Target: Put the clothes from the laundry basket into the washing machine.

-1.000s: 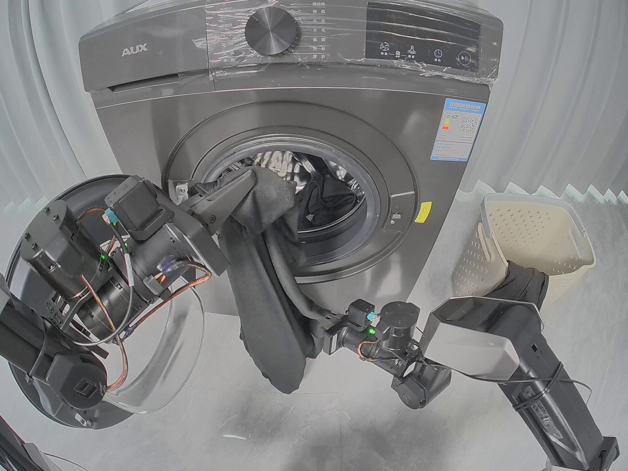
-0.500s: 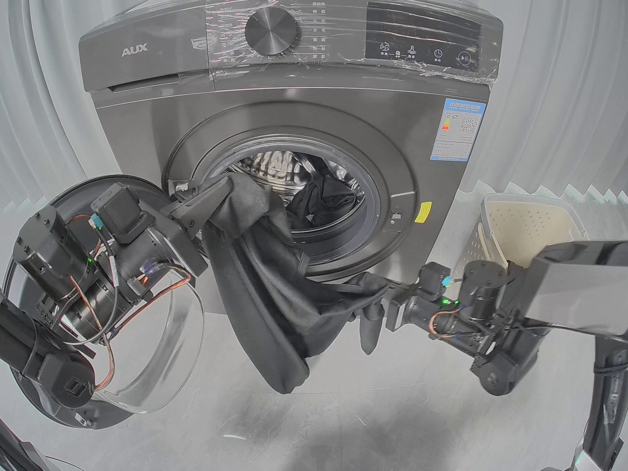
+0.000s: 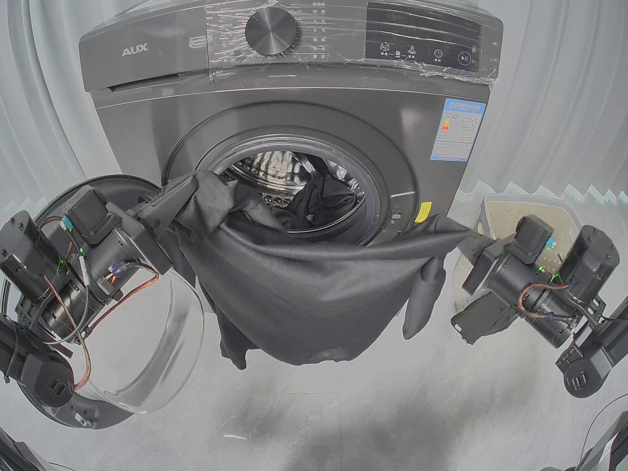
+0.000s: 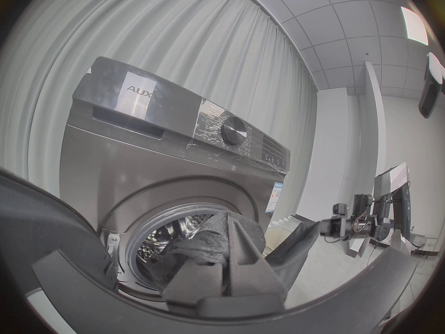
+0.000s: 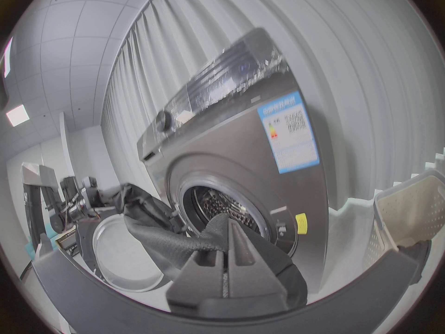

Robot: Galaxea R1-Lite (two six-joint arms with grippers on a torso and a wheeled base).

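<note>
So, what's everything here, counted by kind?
Washing machine: 1
Laundry basket: 1
Dark clothes: 3 (stretched cloth, cloth in the drum, cloth on the basket)
Grippers: 2 (left gripper, right gripper)
Total: 7

Bright, even, diffuse light; shadows are soft. Ceiling panels (image 4: 414,24) glow. Wrap (image 3: 294,31) on the washer (image 3: 163,119) glints at upper centre of the head view. Wrist views curve into dark corners.

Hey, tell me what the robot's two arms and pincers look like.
The left arm and right arm are black with chunky cylindrical joints, exposed orange wiring, teal connectors and small green lights. The left pincer and right pincer have dark grey, wedge-shaped fingers.
</note>
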